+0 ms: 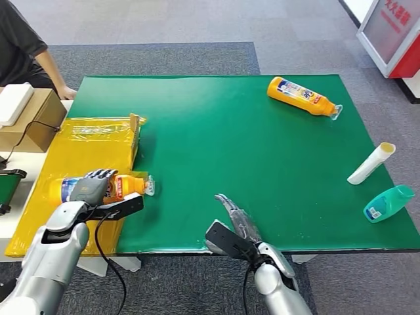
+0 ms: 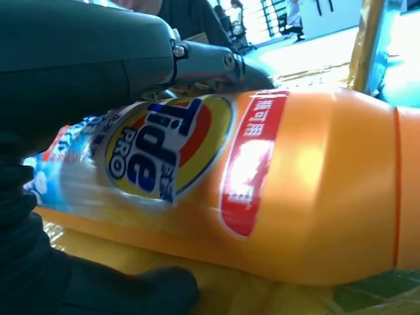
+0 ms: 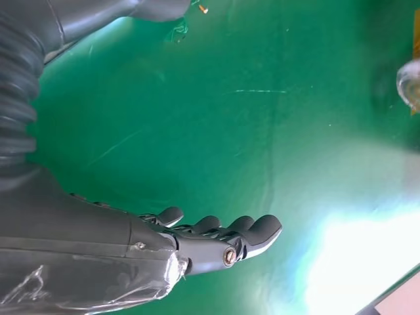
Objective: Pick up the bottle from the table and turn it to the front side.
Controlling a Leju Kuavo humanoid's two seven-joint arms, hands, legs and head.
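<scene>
The left robot hand (image 1: 93, 186) lies over an orange bottle (image 1: 126, 186) and its fingers (image 1: 103, 174) are open across the body of it. The bottle lies on its side on a yellow sheet (image 1: 84, 147) at the left end of the green desk (image 1: 223, 144). Its clear cap points away from the left robot hand, toward the middle of the desk. In the left wrist view the label with blue letters on the bottle (image 2: 277, 190) faces the camera, and a dark finger (image 2: 218, 65) presses along its upper side.

The right robot hand (image 1: 237, 218) is over the near edge of the desk, fingers straight and apart, holding nothing. Far ahead of it lies a second orange bottle (image 1: 302, 96). To its right, near the desk edge, lie a white tube (image 1: 371, 163) and a teal bottle (image 1: 388, 203).
</scene>
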